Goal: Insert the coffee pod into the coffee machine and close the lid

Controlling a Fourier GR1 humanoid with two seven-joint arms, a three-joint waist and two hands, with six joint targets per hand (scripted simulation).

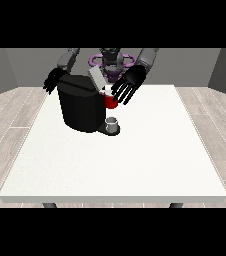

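Coffee machine (80, 106) stands toward the far edge of the white table (135, 165), wide bare surface nearer than it.
Hand at the view's right (129, 84) hangs with fingers spread just right of the machine's raised lid (96, 78); a grey thing (112, 122) sits at the machine's base; hand at the view's left (53, 81) is partly hidden behind the machine, its fingers too unclear to judge.

Coffee machine (79, 107) stood on the tabletop (135, 160) toward its far left; a cup (113, 123) sat before its right side, one hand (129, 83) above, another hand (52, 81) behind-left.
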